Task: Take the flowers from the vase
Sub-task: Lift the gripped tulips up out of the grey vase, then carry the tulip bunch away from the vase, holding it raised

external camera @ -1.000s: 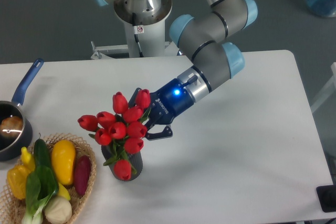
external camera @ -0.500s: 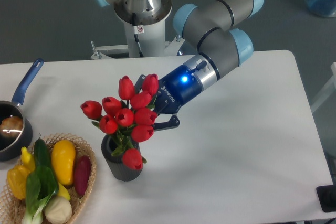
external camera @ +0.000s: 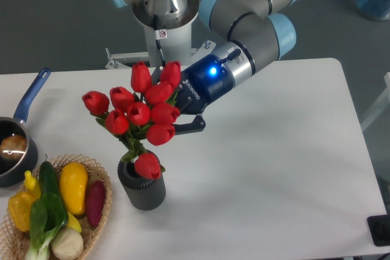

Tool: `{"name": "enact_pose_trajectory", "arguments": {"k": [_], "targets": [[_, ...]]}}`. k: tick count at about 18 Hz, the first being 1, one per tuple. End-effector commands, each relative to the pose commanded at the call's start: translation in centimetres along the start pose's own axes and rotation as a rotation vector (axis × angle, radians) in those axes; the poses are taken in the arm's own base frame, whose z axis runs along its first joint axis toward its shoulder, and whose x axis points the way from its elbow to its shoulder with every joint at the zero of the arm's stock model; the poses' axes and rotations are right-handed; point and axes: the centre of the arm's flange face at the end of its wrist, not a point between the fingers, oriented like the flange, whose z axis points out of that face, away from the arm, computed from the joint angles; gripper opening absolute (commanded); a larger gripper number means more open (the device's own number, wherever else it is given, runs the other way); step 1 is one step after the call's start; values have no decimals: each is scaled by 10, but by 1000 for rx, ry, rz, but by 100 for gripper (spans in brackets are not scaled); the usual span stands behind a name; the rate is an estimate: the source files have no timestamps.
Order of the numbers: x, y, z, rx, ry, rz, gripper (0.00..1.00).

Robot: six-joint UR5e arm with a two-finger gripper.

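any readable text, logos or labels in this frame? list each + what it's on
"ROBOTIQ": white lettering on the dark body of the gripper, beside its blue light; small and tilted, only just legible.
Small sticker with a red mark on the white robot base column: too small to read.
No text visible on the flowers, the vase, the pot or the wicker basket.

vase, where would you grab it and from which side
Grip the vase across its ribbed cylinder wall, coming from its right side over bare table. The basket crowds its left, and the flowers held by the gripper hang over its mouth.
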Motion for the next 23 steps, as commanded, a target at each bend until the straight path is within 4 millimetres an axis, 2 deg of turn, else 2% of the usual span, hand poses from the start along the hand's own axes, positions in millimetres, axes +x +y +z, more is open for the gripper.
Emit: {"name": "enact_pose_trajectory", "arguments": {"k": [5, 9, 13, 15, 18, 23], "targets": [[0, -8, -6, 18, -4, 12, 37], [-13, -17, -38, 42, -54, 22, 37], [-27, -18, -79, 52, -125, 35, 37], [-35, -22, -109, 50, -180, 42, 37], [-45, -18, -131, -89, -286, 38, 37], [-56, -2, -155, -265, -404, 20, 38]]}}
